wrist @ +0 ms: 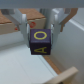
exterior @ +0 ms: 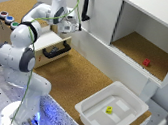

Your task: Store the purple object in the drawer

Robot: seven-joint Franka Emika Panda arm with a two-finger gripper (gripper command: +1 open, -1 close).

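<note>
In the wrist view my gripper (wrist: 40, 39) is shut on the purple cube (wrist: 40, 41), which carries yellow letters. One finger (wrist: 21, 25) presses each side of it. Below the cube lie a pale surface and a wooden edge (wrist: 55, 65), which look like the drawer's inside and wall. In the exterior view the gripper (exterior: 70, 26) hangs over the pulled-out light wooden drawer (exterior: 54, 43) with its black bar handle (exterior: 55, 52). The drawer belongs to the cork-topped box with three coloured buttons (exterior: 8, 19). The cube is too small to make out in the exterior view.
A tall white cabinet door with a black handle (exterior: 87, 7) stands open just behind the gripper. The cabinet's compartment holds a small red object (exterior: 146, 62). A white plastic tub (exterior: 89, 114) with a small yellow object (exterior: 109, 110) sits on the cork table (exterior: 76, 79).
</note>
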